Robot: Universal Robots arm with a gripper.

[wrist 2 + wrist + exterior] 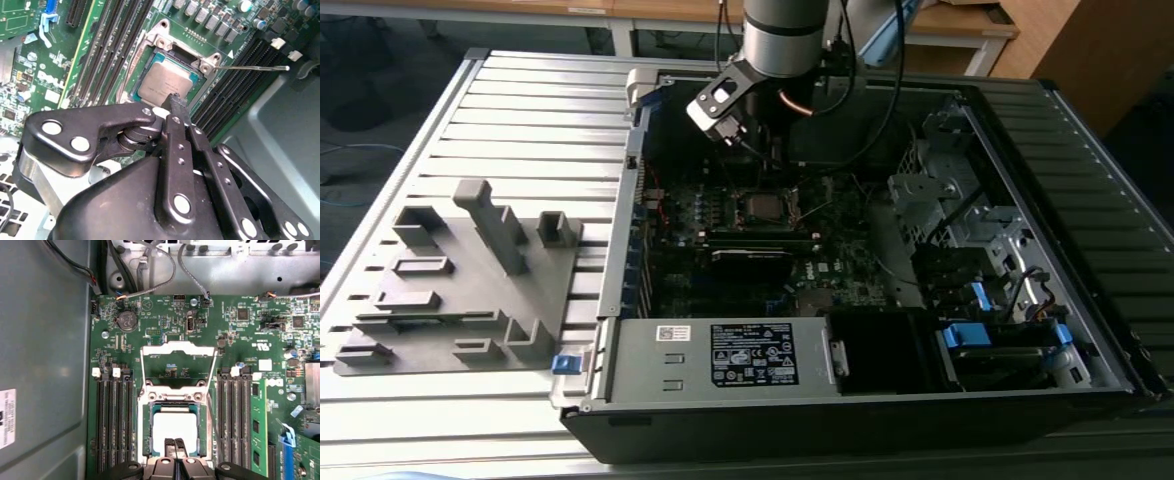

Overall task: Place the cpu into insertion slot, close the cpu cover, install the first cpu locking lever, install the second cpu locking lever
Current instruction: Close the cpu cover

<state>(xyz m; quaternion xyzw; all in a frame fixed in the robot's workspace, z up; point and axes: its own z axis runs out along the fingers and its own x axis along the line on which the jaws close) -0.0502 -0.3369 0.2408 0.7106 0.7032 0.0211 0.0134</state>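
Note:
The cpu (175, 426), a flat square chip with a silver-grey top, lies in the insertion slot (148, 426) on the green board; it also shows in the second wrist view (162, 82). The cpu cover (179, 347), a thin silver frame, stands swung open, away from the socket. My gripper (175, 443) hangs just above the chip's near edge with its black fingers (176, 102) pressed together and nothing between them. A thin metal locking lever (255, 67) sticks out free beside the socket. In the exterior view the arm (781, 40) reaches down into the open computer case over the socket (765, 206).
Black memory slots (112, 420) flank the socket on both sides (232, 415). Cables (150, 275) run along the case wall beyond the cover. A power supply (720, 355) sits at the case front, a drive cage (947, 200) on the exterior view's right, a grey fixture tray (454, 290) on its left.

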